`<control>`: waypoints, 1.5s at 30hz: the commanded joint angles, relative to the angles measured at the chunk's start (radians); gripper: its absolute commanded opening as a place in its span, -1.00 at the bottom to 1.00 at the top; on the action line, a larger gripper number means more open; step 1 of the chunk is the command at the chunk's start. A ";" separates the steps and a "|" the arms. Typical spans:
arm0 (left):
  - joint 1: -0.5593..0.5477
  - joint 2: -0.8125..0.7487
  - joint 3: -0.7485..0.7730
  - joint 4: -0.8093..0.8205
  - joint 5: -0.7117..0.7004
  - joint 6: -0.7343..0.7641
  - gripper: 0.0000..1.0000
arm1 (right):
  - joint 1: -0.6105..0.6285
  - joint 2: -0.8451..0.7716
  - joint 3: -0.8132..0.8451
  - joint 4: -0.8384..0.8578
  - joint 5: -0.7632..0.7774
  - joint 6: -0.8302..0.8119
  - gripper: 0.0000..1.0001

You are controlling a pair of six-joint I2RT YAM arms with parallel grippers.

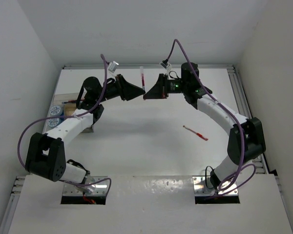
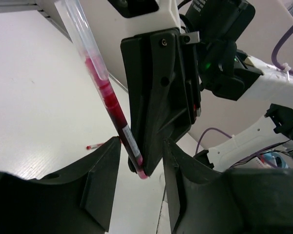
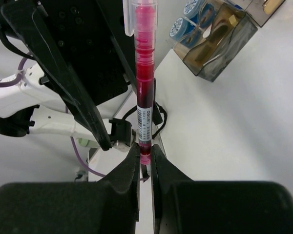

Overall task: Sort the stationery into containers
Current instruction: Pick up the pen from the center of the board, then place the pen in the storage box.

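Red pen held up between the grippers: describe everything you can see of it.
The red pen is a slim clear plastic tube, red inside, with a clear cap on top and a white printed label low on the barrel. It stands roughly upright, off the table. The right gripper pinches its bottom end. The left gripper is open, fingers either side of that end; contact there is unclear.

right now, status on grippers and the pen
Right gripper shut on red pen, near one end. Left gripper open, straddling that end. Second red pen loose on table.
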 commanded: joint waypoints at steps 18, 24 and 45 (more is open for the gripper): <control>0.146 0.037 0.319 -0.602 0.077 0.504 -0.88 | -0.017 -0.047 0.026 -0.225 0.015 -0.215 0.04; 0.342 0.329 0.936 -1.657 -0.178 1.607 -0.90 | -0.166 -0.087 -0.014 -0.451 0.061 -0.455 0.08; 0.656 0.598 0.926 -1.777 -0.521 2.544 -0.72 | -0.462 -0.127 -0.163 -0.856 0.395 -1.094 0.05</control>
